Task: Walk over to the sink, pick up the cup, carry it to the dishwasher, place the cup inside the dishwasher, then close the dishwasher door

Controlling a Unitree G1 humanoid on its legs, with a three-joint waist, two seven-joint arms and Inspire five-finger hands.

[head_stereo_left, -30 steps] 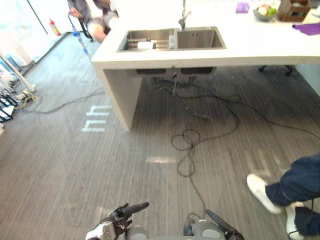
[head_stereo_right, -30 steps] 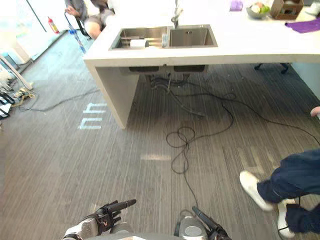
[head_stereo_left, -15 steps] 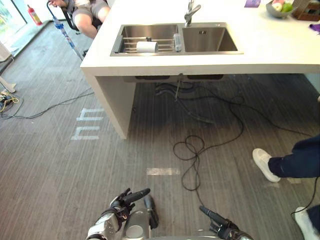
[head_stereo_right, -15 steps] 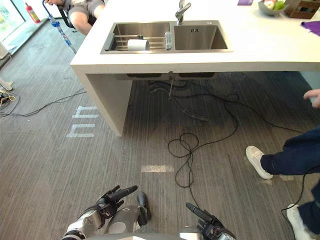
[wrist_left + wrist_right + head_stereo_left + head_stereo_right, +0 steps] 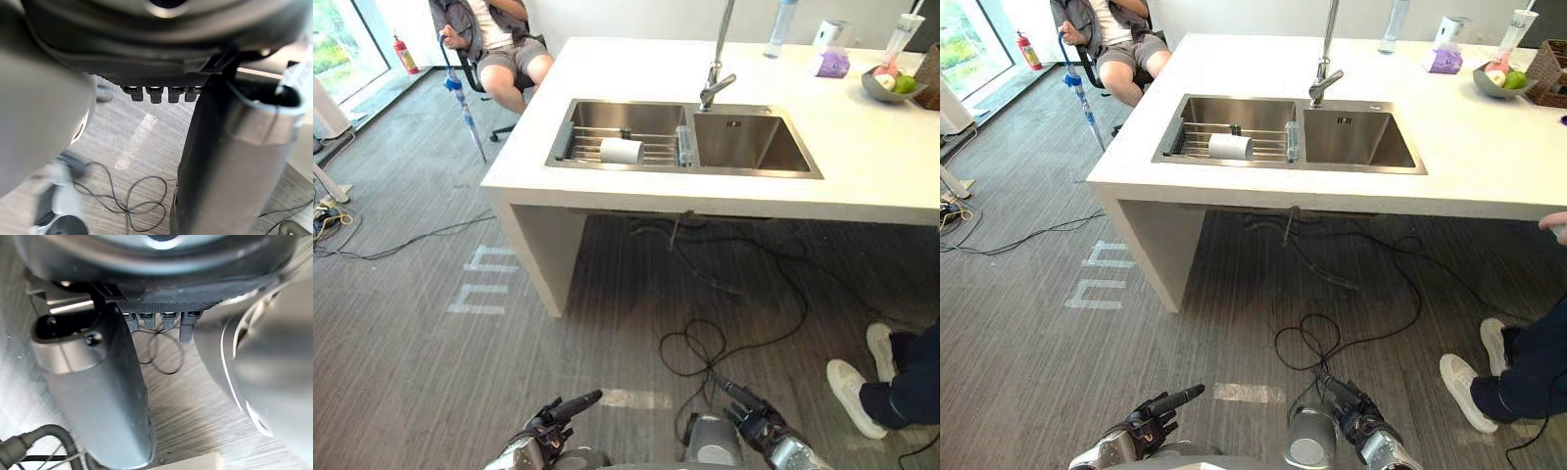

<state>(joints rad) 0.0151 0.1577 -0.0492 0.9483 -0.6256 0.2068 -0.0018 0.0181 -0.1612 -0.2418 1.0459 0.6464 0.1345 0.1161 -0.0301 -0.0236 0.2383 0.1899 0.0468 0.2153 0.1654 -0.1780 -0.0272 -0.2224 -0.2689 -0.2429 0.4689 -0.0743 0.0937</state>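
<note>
Grey plank floor [image 5: 411, 372] lies between you and the white counter [image 5: 1489, 147]. Your white cylindrical cup [image 5: 1231, 146] lies on its side on the wire rack [image 5: 1268, 149] in the left basin of the 2-basin steel sink [image 5: 1351, 137]. Left hand [image 5: 1144, 428] and right hand [image 5: 1353, 417] hang low, fingers straight, empty. Walk squarely toward that basin and stop close enough that you can reach without leaning.

Both hands sit low at the near edge of the head views, apart from each other. The left hand [image 5: 1141, 429] stretches its fingers [image 5: 1180, 397] straight, forward and inward; the right hand [image 5: 1351, 413] points its extended fingers forward and leftward, and neither holds anything
</note>
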